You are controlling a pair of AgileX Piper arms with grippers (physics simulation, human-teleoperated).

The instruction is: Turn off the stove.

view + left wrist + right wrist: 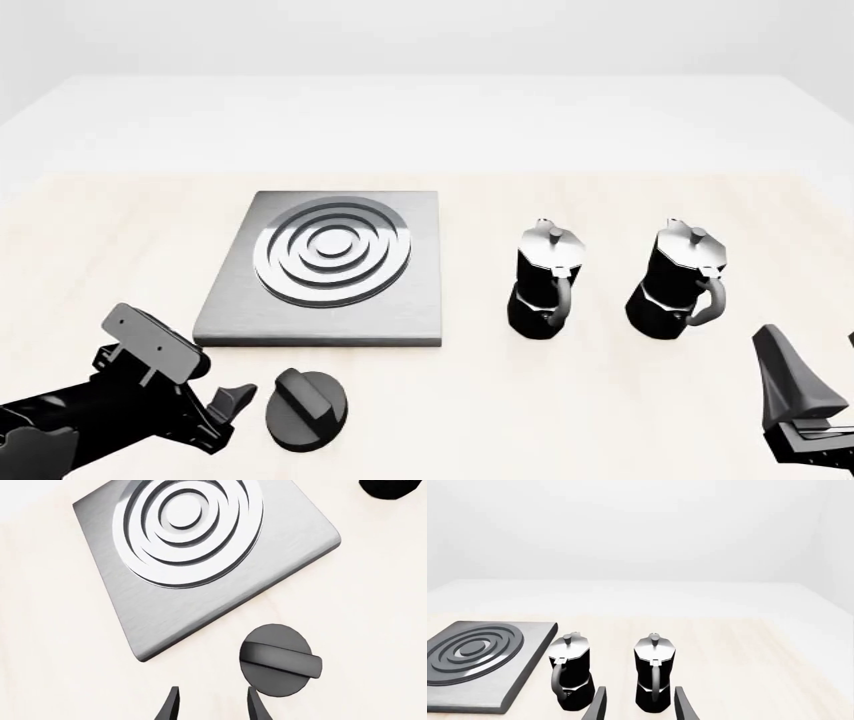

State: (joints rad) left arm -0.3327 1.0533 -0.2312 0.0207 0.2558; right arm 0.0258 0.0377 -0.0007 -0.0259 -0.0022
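Note:
The stove is a flat grey metal slab point(327, 275) with raised silver rings, left of the table's middle. It also shows in the left wrist view point(200, 555) and the right wrist view point(480, 665). Its round black knob point(307, 408) with a raised ridge lies just in front of the slab, also in the left wrist view point(277, 660). My left gripper point(238, 402) is open and empty, just left of the knob and apart from it; its fingertips point(172, 705) show in the left wrist view. My right gripper point(814, 385) is open and empty at the front right.
Two black-and-silver moka pots point(547, 280) point(681, 283) stand right of the stove, between it and my right gripper. They show close ahead in the right wrist view point(570, 670) point(654, 672). A dark object point(393, 487) sits at the left wrist view's edge.

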